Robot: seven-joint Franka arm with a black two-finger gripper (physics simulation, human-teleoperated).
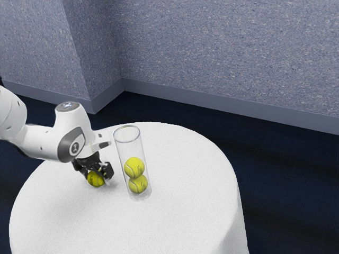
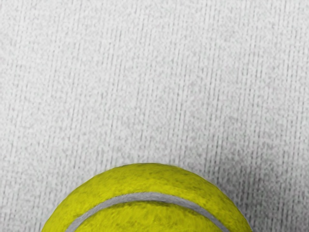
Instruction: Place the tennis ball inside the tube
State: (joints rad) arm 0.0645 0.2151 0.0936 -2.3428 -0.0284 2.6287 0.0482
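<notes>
Exterior view: my gripper (image 1: pixel 96 171) is at the ball (image 1: pixel 95 179), low over the table (image 1: pixel 180 217); whether it grips, I cannot tell. Just beside it the tube (image 1: pixel 125 148) stands mouth-up, presumably to receive the ball atop its stacked pair (image 1: pixel 134 167).

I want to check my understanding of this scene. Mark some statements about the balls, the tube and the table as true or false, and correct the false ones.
1. The clear tube stands upright on the table. True.
2. The tube holds three balls. False: it holds two, an upper ball and a lower ball.
3. The tool is at the loose ball, outside the tube. True.
4. The table is covered in dark blue. False: its cover is white.
5. A pale seam curves across the loose ball. True.
</notes>
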